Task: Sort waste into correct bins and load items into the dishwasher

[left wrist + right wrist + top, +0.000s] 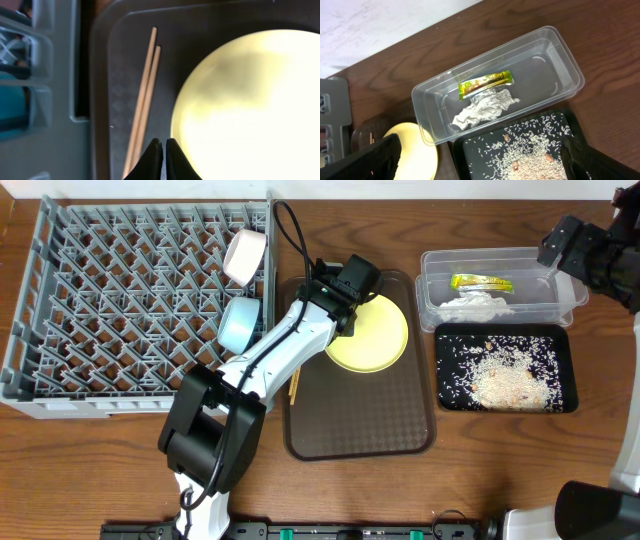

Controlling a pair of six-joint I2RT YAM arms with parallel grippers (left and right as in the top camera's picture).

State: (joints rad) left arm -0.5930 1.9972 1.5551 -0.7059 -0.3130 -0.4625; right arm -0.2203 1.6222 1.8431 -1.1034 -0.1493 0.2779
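- Two grippers show, and neither holds anything.
- The left gripper [163, 150] has its jaws pressed together, with no gap between the tips.
- In the left wrist view its tips sit over the brown serving tray [360, 420], between the chopsticks [142, 100] at their 9 o'clock and the rim of the yellow plate [375, 340] at their 3 o'clock. Whether the tips touch the tray or the plate cannot be told.
- The right gripper [556, 250] stands spread wide and empty, above the table's [500, 470] 2 o'clock corner, just beside the clear tub [435, 275].
- The plate lies flat in the brown tray's 12 o'clock half; the left arm crosses its 9 o'clock edge.
- The chopsticks lie side by side along the brown tray's 9 o'clock side, mostly hidden under the arm from above.
- The grey dish rack [120, 310] stands at 9 o'clock of the brown tray, just beside it.
- A blue bowl [240, 323] and a pinkish bowl [244, 257] stand on edge along the rack's 3 o'clock wall, the pinkish one at 12 o'clock of the blue.
- The tub holds a yellow-green wrapper [485, 83] and crumpled white paper [485, 110], touching each other.
- The black tray [445, 370] lies at 6 o'clock of the tub, with rice scraps [510, 375] scattered over it.
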